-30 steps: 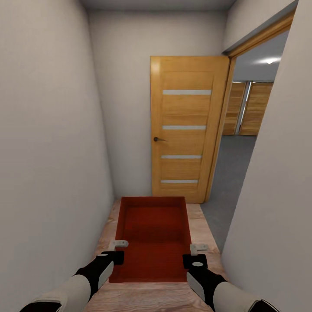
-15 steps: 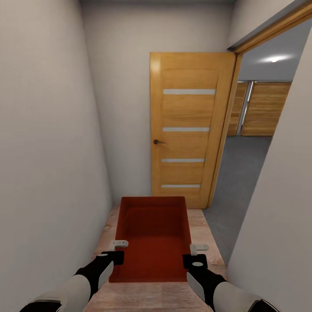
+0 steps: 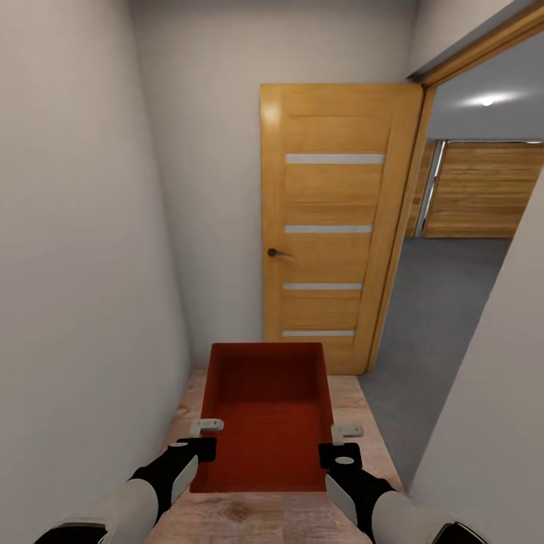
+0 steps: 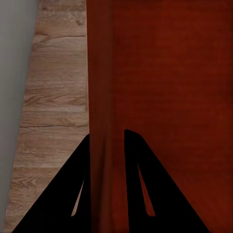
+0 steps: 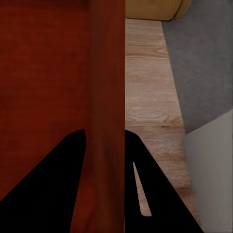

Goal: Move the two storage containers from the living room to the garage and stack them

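The storage container (image 3: 266,414) points lengthwise toward the door (image 3: 332,219), side walls pinched by both grippers' fingers (image 3: 208,425).

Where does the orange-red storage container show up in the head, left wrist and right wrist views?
Head view: storage container low centre, between left gripper and right gripper.
Left wrist view: container wall runs between the gripper fingers.
Right wrist view: container wall runs between the fingers.
Shared landmark: wood-plank floor beside the container.
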Robot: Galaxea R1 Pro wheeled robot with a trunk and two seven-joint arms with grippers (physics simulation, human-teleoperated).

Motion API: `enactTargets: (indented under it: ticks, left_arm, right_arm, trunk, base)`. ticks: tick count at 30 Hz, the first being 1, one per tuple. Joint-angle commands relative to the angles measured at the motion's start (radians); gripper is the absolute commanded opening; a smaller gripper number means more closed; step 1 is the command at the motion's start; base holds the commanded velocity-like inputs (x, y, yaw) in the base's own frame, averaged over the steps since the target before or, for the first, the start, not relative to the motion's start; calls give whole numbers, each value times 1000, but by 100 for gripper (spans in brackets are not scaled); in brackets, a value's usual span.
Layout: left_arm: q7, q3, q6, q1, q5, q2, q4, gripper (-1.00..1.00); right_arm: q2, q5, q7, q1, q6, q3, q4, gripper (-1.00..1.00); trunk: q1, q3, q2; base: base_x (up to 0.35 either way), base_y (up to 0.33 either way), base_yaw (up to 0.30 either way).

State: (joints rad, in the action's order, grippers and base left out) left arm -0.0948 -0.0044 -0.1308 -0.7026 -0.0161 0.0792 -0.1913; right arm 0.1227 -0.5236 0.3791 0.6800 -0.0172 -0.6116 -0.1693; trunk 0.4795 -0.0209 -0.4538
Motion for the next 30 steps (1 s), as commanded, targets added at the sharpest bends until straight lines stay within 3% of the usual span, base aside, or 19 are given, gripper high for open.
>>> enactTargets:
  ticks: [1,22,30]
  left_arm:
    - [-9,50,-7,-1,16,-16,-4,-100]
    - [-9,50,-7,-1,16,-17,-4,-100]
    - [-9,50,-6,-1,16,-17,-5,-100]
  right_arm:
    - [-5,-1,9,1,-5,18,1,-100]
    - [-5,-1,9,0,-4,18,1,-100]
    - [-5,-1,9,1,-4,18,1,-100]
  trunk:
    - [1,-2,-2]
    - [1,-2,-2]
    - [1,-2,-2]
  base:
    - [322,0,0]
    - [321,0,0]
    - [70,0,0]
